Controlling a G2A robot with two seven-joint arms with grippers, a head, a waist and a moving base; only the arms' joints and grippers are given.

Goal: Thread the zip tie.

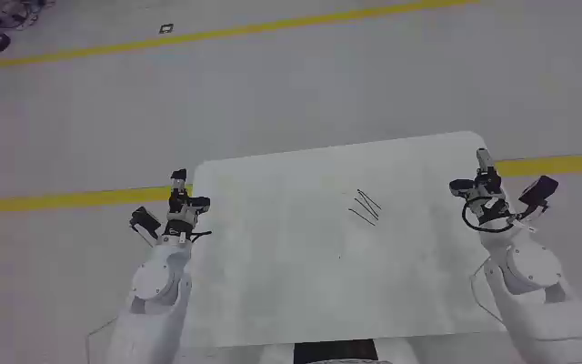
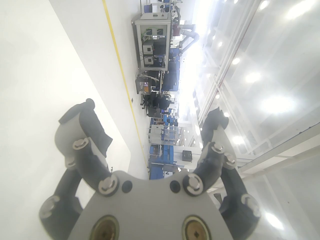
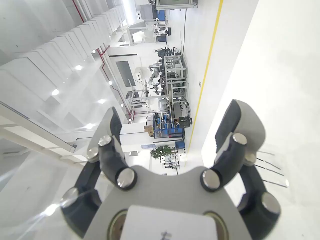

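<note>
Thin black zip ties (image 1: 366, 207) lie loose on the white table (image 1: 273, 273), right of its middle. They also show as dark lines (image 3: 270, 166) on the tabletop in the right wrist view. My left gripper (image 1: 178, 176) is held at the table's left edge, far from the ties. It is open (image 2: 152, 118) with nothing between its fingers and points out over the floor. My right gripper (image 1: 483, 156) is held at the table's right edge, to the right of the ties. It is open (image 3: 172, 118) and holds nothing.
The table's rounded far corners lie close to both grippers. A yellow floor line (image 1: 82, 197) runs level with the table's far part and another yellow floor line (image 1: 273, 25) lies farther off. Machine racks (image 2: 152, 43) stand far back in the room.
</note>
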